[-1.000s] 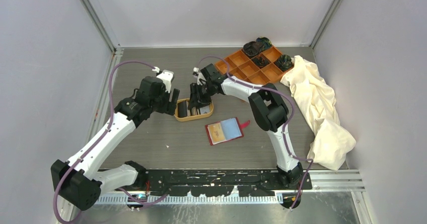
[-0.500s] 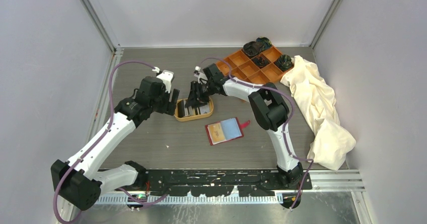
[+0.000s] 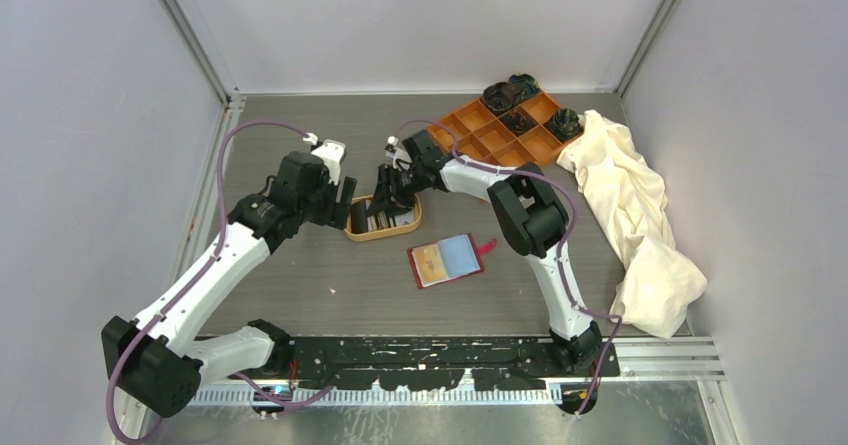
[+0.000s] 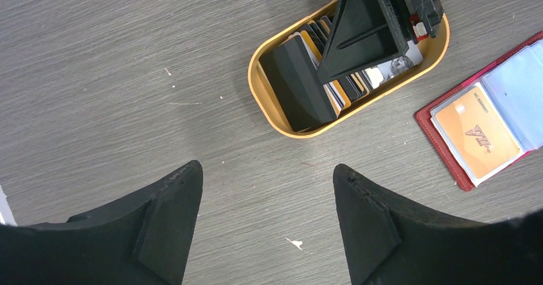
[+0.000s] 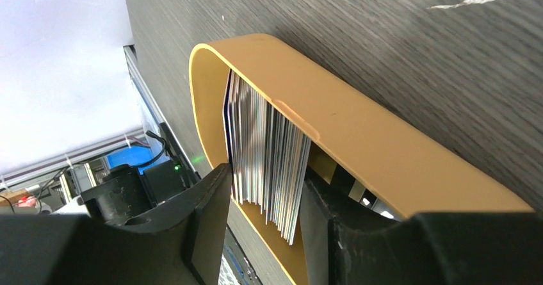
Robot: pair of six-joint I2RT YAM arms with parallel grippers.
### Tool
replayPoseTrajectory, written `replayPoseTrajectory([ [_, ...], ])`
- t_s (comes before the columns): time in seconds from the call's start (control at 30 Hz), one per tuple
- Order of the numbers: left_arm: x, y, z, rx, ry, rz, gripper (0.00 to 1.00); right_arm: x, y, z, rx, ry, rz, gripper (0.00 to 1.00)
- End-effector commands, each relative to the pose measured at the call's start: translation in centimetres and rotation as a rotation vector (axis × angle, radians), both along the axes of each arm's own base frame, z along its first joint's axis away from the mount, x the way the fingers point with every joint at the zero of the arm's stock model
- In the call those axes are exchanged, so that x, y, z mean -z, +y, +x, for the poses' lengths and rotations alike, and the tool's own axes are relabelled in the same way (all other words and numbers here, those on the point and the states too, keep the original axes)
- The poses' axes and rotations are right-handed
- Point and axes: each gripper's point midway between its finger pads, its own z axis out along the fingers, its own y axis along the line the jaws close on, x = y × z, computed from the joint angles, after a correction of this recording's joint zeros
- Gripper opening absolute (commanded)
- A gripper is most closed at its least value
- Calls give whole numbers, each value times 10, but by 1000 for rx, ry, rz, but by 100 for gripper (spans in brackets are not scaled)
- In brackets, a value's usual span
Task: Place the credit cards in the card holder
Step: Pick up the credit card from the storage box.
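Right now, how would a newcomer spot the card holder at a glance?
On the grey table, find the oval tan dish near the middle. Just right of it, toward the near edge, lies the card holder, opened flat. It is the only red thing, blue-lined, with an orange card in its left half.

From the left wrist, the right gripper (image 4: 362, 61) hides half the credit cards (image 4: 298, 83) in the tan dish (image 4: 266, 105), and the card holder (image 4: 512, 93) runs off the right edge. Close up, the gripper's fingers (image 5: 205, 214) flank the stack; pinching or not, I can't tell. The orange tray (image 3: 490, 137) holds dark things too small to name.
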Motion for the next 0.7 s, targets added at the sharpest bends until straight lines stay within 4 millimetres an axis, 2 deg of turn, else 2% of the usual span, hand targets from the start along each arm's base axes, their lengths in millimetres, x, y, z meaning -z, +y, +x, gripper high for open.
replayPoseTrajectory([
  [0.0,-5,1,4,8,-22,1,75,-16,11,3,-20,-18,54,48],
  [0.33,-5,1,4,8,-23,5,75,-49,2,11,-10,-34,135,44],
  [0.67,-4,3,4,5,-23,12,75,-46,-7,15,-1,-33,127,39],
])
